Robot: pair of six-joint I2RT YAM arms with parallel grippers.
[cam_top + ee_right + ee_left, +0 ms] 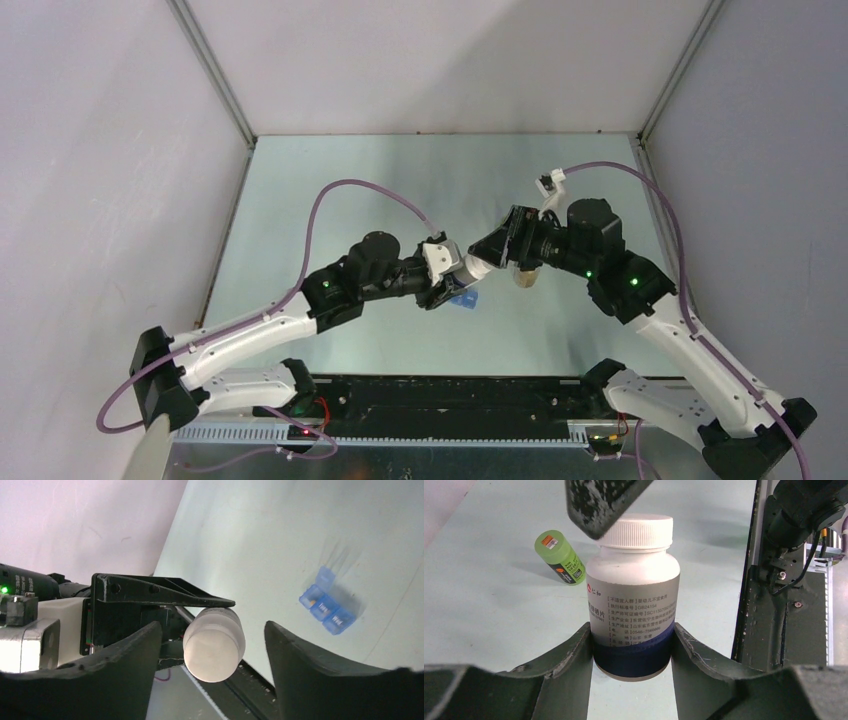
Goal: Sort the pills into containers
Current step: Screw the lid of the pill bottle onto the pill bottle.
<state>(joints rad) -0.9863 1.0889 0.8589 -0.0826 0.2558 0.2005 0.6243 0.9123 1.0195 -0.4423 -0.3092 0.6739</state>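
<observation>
Left hand (631,631) clamps white plastic pill bottle (634,595) low on its body. Right hand (212,630) spread wide around its white cap (213,649), gap either side.

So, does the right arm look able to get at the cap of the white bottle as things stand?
Probably yes. The left claw holds the white bottle by its lower body, leaving the cap bare, and the open right claw has a finger on each side of it.
</observation>
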